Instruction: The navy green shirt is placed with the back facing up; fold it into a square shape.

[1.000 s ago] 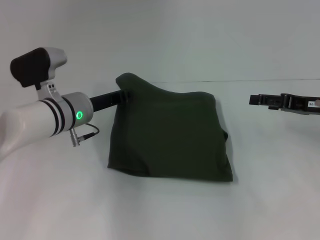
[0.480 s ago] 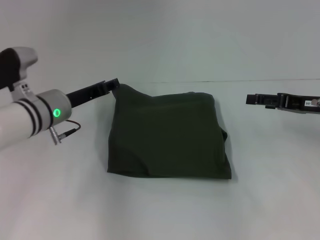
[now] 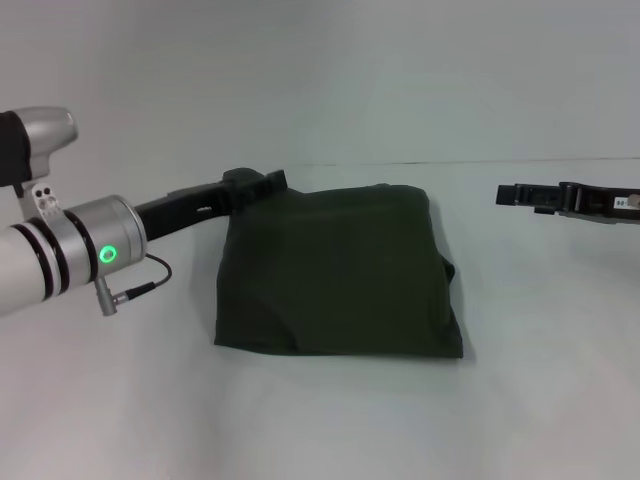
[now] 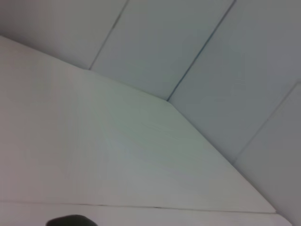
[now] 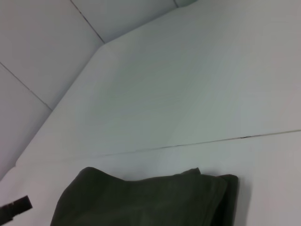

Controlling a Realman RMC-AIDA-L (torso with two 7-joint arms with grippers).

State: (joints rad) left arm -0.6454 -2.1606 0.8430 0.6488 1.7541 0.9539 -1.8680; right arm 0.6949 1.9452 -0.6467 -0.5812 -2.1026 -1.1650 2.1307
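The folded shirt (image 3: 340, 270) is lying on the desk (image 3: 320, 420). The left gripper (image 3: 262, 183) is touching its far-left corner, the right gripper (image 3: 515, 195) is hovering well apart; their jaws' state cannot be told.

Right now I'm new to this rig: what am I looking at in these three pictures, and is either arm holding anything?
The wide picture comes from the robot's head, looking down at a white table. On it lies the navy green shirt, folded into a rough square. The left gripper sits at the shirt's far left corner; it is not gripping cloth, though its jaws' state cannot be told. The right gripper hangs off to the right, apart from the shirt, holding nothing visible. The other two pictures come from wrist cameras: the left shows mostly table, the right shows the shirt's far edge.
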